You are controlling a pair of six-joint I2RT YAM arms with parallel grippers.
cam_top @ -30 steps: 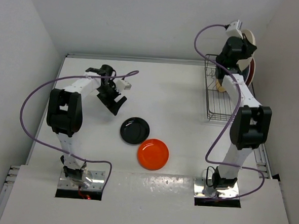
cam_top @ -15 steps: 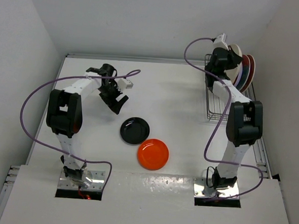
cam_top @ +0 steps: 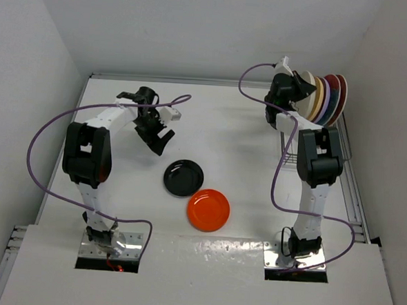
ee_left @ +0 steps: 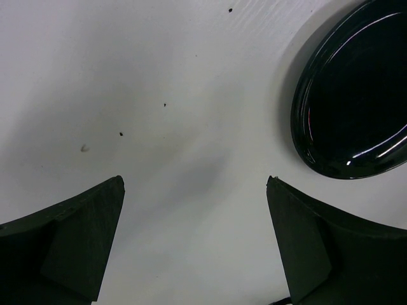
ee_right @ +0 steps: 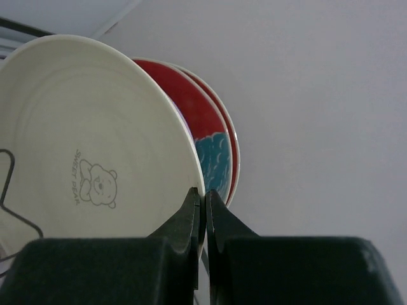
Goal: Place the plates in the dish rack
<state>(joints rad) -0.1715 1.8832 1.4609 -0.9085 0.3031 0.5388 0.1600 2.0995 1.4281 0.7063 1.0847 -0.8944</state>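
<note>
White table (cam_top: 244,162): black plate (cam_top: 183,177) lies flat at five o'clock from the wide-apart left gripper (ee_left: 194,179), probably its next pick; right gripper (ee_right: 203,190), fingers together, holding the cream plate (ee_right: 82,127) by its rim.

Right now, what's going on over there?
The right claw, shut, is at the rim of the cream plate standing with others in the dish rack. The left claw hangs open over the table beside the black plate. That one and the orange-red plate lie flat, not yet loaded.
</note>
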